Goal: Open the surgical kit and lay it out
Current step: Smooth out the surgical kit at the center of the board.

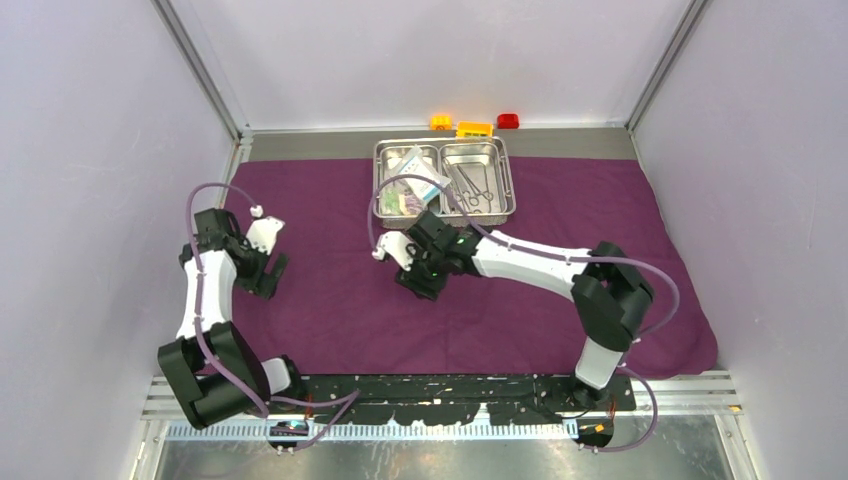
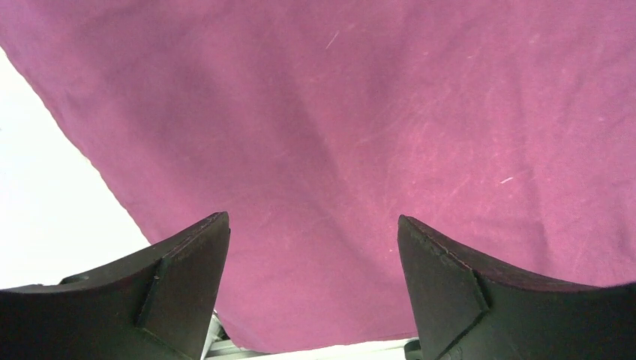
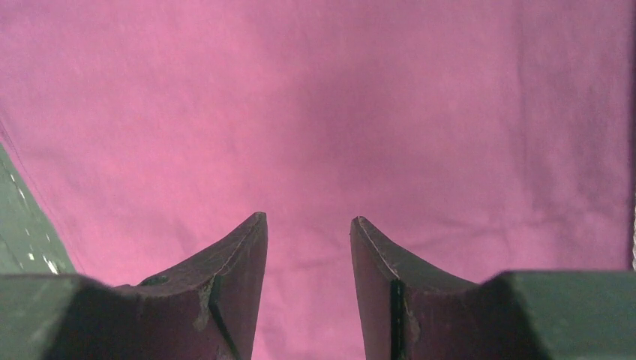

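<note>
The dark-purple cloth (image 1: pixel 520 300) lies spread flat over the table. The two-compartment steel tray (image 1: pixel 508 180) stands on its far edge, with clear packets (image 1: pixel 412 180) in the left half and scissors and clamps (image 1: pixel 472 186) in the right half. My left gripper (image 1: pixel 268 278) is open and empty over the cloth's left part; its view shows bare cloth (image 2: pixel 360 135) and the cloth's edge. My right gripper (image 1: pixel 418 285) is open and empty over the cloth's middle, just in front of the tray; its view shows mostly cloth (image 3: pixel 322 112).
Yellow, orange and red toy bricks (image 1: pixel 473 127) sit behind the tray by the back wall. Enclosure walls stand on both sides. The arm bases and a metal rail (image 1: pixel 450 390) run along the near edge.
</note>
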